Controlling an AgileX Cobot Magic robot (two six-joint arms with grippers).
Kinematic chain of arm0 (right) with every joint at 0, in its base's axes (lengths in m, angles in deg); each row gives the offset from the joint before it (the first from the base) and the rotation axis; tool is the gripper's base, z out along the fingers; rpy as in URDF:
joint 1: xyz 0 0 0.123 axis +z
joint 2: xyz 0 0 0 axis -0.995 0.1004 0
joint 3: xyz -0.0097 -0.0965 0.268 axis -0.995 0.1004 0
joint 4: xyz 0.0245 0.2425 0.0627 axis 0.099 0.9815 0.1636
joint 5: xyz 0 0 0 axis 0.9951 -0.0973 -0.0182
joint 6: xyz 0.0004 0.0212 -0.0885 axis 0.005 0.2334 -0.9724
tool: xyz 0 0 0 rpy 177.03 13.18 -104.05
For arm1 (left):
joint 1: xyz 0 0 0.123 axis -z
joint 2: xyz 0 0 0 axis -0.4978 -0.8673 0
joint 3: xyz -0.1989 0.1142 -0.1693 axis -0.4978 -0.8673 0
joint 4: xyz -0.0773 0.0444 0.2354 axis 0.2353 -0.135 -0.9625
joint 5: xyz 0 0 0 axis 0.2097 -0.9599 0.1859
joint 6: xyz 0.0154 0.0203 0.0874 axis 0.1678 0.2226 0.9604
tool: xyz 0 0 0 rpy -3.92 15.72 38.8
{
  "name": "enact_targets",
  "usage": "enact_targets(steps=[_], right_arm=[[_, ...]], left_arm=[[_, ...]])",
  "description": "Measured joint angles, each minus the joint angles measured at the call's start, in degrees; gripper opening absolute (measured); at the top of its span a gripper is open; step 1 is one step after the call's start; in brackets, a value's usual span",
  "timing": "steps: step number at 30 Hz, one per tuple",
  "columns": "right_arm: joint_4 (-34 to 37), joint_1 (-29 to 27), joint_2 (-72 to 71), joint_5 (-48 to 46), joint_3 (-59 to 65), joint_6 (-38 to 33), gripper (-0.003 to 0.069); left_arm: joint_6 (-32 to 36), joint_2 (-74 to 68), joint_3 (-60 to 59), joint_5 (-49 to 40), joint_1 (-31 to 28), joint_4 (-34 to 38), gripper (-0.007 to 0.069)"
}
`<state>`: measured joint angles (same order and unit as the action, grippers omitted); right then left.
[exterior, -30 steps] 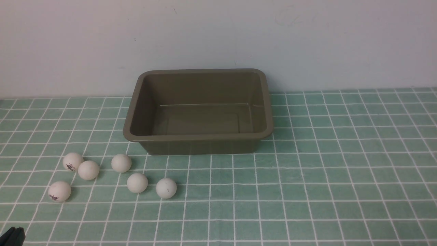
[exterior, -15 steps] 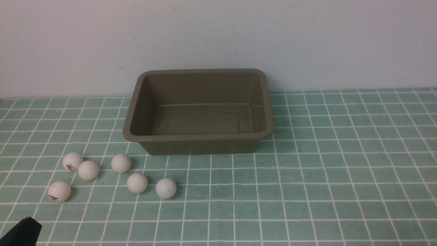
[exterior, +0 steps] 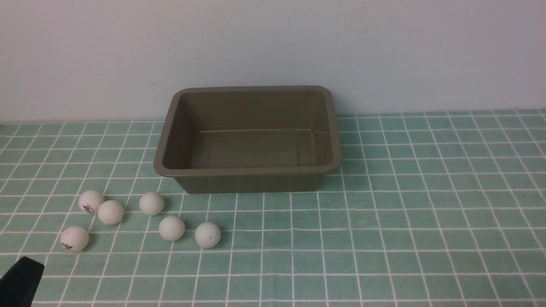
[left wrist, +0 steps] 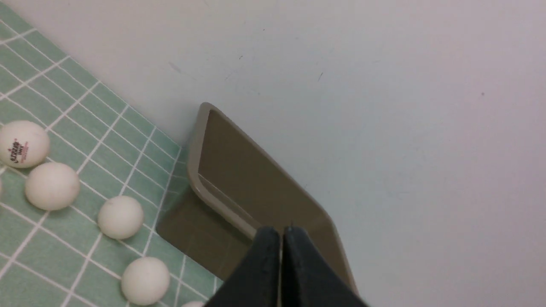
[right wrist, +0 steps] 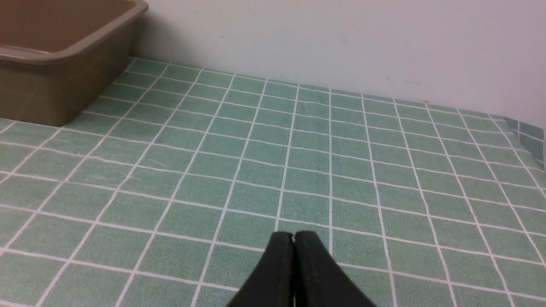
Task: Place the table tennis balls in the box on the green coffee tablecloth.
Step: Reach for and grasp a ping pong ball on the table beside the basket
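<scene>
Several white table tennis balls [exterior: 152,204] lie loose on the green coffee tablecloth [exterior: 426,221], left of and in front of the box [exterior: 247,172]. The box, an olive-brown tub, stands empty against the wall. My left gripper [exterior: 25,266] shows as a dark tip at the front left corner, below the nearest ball [exterior: 74,238]. In the left wrist view that left gripper [left wrist: 281,232] is shut and holds nothing, with balls [left wrist: 120,216] and the box [left wrist: 194,162] beyond it. My right gripper [right wrist: 293,235] is shut and empty above bare cloth [right wrist: 341,140], right of the box [right wrist: 72,51].
A plain pale wall [exterior: 273,47] rises right behind the box. The cloth's right edge [right wrist: 531,138] falls away at the far right in the right wrist view.
My left gripper's dark tip has risen further into the front view at the bottom left corner. The balls and the box have not moved.
</scene>
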<state>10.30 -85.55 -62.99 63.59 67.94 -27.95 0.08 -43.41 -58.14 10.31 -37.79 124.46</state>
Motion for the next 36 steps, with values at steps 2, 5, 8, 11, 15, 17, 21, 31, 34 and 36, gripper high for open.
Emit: enact_targets(steps=[2, 5, 8, 11, 15, 17, 21, 31, 34, 36], right_arm=[[0.0, 0.0, 0.0, 0.0, 0.0, 0.0, -0.0017], [0.0, 0.0, 0.0, 0.0, 0.0, 0.0, -0.0017], [0.0, 0.0, 0.0, 0.0, 0.0, 0.0, -0.0017], [0.0, 0.0, 0.0, 0.0, 0.0, 0.0, -0.0017], [0.0, 0.0, 0.0, 0.0, 0.0, 0.0, -0.0017], [0.0, 0.0, 0.0, 0.0, 0.0, 0.0, -0.0017], [0.0, 0.0, 0.0, 0.0, 0.0, 0.0, -0.0017], [0.0, 0.0, 0.0, 0.0, 0.0, 0.0, -0.0017], [0.0, 0.0, 0.0, 0.0, 0.0, 0.0, -0.0017], [0.0, 0.0, 0.0, 0.0, 0.0, 0.0, -0.0017]], left_arm=[[0.0, 0.0, 0.0, 0.3, 0.0, 1.2, -0.0004], [0.0, 0.0, 0.0, 1.5, 0.0, 4.0, -0.0004], [0.1, 0.0, 0.0, 3.2, 0.0, 7.6, -0.0004], [2.7, 0.0, 0.3, 5.3, 0.0, 10.5, -0.0004], [22.0, 0.0, 8.4, 8.3, 0.0, 11.7, -0.0004], [32.4, 0.0, 13.3, 8.1, 0.0, 12.1, -0.0004], [44.4, -3.0, 20.9, 7.0, 0.0, 12.8, -0.0004], [46.5, -27.4, 30.2, 1.0, 0.0, 1.7, -0.0004], [44.3, -32.1, 30.3, 0.0, 0.0, -1.4, -0.0004], [40.0, -37.6, 30.3, -1.8, 0.0, -7.5, -0.0004]])
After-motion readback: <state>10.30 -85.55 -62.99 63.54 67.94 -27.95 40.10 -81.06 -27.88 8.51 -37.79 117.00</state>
